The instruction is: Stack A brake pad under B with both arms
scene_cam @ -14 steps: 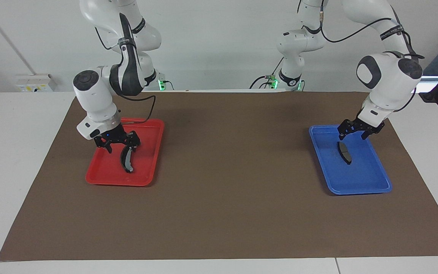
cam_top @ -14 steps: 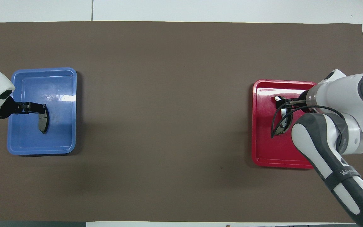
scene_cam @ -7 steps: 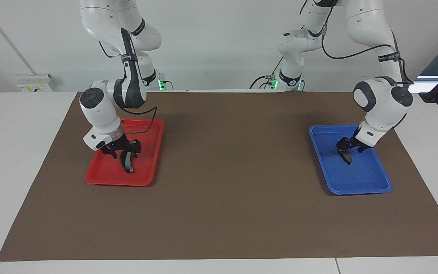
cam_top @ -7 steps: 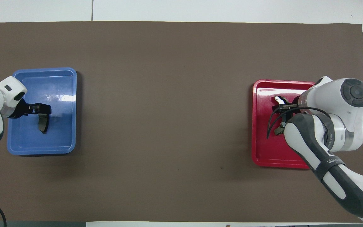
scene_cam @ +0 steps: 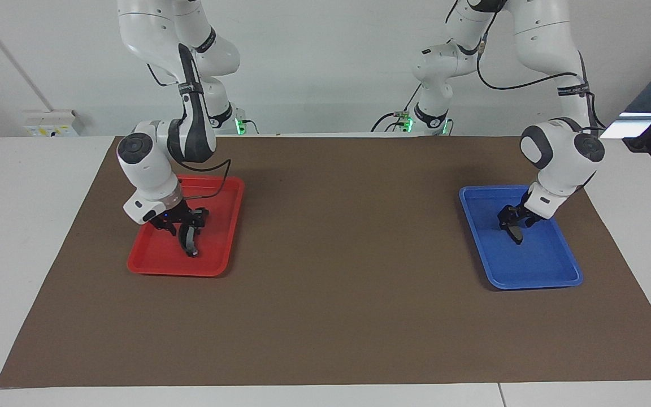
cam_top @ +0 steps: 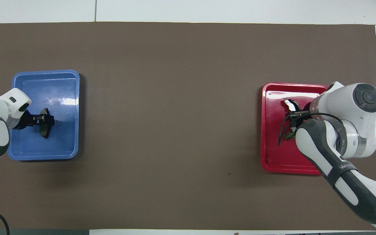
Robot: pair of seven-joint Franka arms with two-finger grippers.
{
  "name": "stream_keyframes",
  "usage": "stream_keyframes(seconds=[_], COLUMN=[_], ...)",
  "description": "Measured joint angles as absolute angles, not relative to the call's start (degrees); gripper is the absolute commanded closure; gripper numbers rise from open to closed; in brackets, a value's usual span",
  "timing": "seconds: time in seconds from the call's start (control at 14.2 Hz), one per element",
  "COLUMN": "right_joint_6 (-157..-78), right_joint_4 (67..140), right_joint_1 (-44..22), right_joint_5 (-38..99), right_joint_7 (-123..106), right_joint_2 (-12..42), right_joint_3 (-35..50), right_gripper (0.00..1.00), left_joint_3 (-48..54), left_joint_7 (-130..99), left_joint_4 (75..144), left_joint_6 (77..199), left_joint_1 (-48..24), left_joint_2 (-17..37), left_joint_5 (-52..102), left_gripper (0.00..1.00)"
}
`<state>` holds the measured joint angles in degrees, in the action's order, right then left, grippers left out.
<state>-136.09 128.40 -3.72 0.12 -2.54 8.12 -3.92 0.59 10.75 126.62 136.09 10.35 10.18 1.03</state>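
Observation:
The short dark A brake pad [scene_cam: 518, 237] lies in the blue tray [scene_cam: 529, 281] at the left arm's end of the table. My left gripper [scene_cam: 515, 226] is down on it, open, with its fingers on either side of the pad [cam_top: 45, 131]. The curved pad B [scene_cam: 191, 245], with its light grey strip, lies in the red tray [scene_cam: 156, 264] at the right arm's end. My right gripper [scene_cam: 186, 226] is low over it, open, with fingers astride. In the overhead view my right arm hides most of pad B [cam_top: 288, 103].
The brown mat [scene_cam: 348, 254] covers the table between the two trays. The blue tray [cam_top: 44, 72] and red tray [cam_top: 273, 156] hold nothing else. White table shows around the mat.
Both grippers have come down from above their trays onto the pads. The pads have not moved.

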Motion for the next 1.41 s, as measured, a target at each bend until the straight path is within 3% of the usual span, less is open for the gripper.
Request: stream_keyframes(seconds=[0.07,0.14,0.28,0.42,0.56,0.91,1.34,1.41], right_joint_6=[-136.1,-136.1,-136.1,-136.1,-136.1,-132.2,-123.7,-123.5], right_joint_4=[128.5,128.7,129.0,129.0,129.0,125.3,116.6,116.2], right_joint_1=[-3.7,-3.7,-3.7,-3.7,-3.6,-3.6,-3.6,-3.7], right_joint_5=[0.1,0.1,0.1,0.1,0.1,0.1,0.1,0.1], right_joint_7=[-2.5,-2.5,-2.6,-2.6,-2.6,-2.6,-2.6,-2.6], right_joint_2=[8.1,8.1,8.1,8.1,8.1,8.0,7.9,7.9], right_joint_3=[-3.9,-3.9,-3.9,-3.9,-3.9,-3.8,-3.7,-3.7], right_gripper=[0.38,0.41,0.56,0.83,0.94,0.96,0.96,1.00], left_joint_3=[0.6,0.7,0.9,0.9,1.1,1.4,1.8,1.9], left_joint_7=[10.7,10.7,10.7,10.7,10.7,5.9,-14.8,-18.0], left_joint_4=[126.6,126.6,126.6,126.2,125.0,119.1,118.9,118.9], left_joint_6=[136.1,136.1,136.1,136.1,135.1,125.0,126.8,128.0], left_joint_1=[10.3,10.3,10.2,10.2,9.9,3.3,-15.4,-18.7], left_joint_2=[10.2,10.2,9.8,9.5,8.7,5.8,7.2,8.2], left_joint_5=[1.0,1.0,1.0,1.0,1.0,1.1,1.1,1.1], left_gripper=[0.85,0.95,0.98,0.98,0.98,0.99,0.99,0.99])
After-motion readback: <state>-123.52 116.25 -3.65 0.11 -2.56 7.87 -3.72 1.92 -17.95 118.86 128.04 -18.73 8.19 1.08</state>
